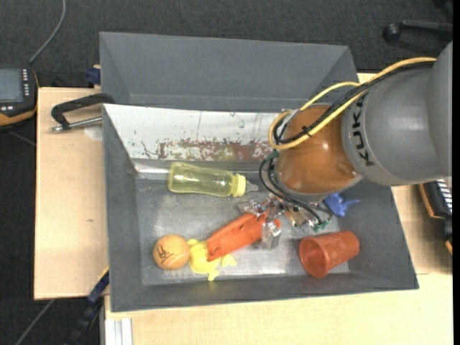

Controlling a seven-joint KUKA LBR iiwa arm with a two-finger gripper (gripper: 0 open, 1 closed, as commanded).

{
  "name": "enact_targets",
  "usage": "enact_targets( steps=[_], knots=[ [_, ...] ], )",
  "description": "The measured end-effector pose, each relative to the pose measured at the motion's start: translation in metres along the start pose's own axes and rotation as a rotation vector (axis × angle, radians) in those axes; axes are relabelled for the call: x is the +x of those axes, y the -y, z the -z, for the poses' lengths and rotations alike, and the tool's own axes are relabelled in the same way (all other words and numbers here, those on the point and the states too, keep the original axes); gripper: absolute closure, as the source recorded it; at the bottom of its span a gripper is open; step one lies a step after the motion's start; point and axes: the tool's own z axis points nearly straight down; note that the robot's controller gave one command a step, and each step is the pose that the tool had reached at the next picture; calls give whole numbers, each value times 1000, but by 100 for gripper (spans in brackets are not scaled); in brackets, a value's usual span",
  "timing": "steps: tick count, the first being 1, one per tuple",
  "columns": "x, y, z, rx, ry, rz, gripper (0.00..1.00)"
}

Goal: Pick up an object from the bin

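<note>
My gripper point(264, 221) is low in the middle of the bin, its metal fingers down at the upper right end of an orange elongated toy point(231, 238) that lies slanted on the bin floor. The fingers look set about that end of the toy. A yellow toy piece point(202, 258) lies at the orange toy's lower left end. A red plastic cup point(328, 253) lies on its side to the right of the gripper. A pale yellow bottle point(205, 180) lies on its side above and left of the gripper.
An orange ball point(171, 252) rests at the front left, next to the yellow piece. A small blue thing point(340, 205) lies by the right wall, partly under the arm's orange cover. The arm comes in from the right above the back right corner.
</note>
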Motion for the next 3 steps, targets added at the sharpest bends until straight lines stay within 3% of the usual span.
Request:
enact_targets(
  steps=[1,3],
  knots=[
    [-10,1,0,1,5,-10,100],
    [-11,-7,1,0,4,-9,100]
  ],
)
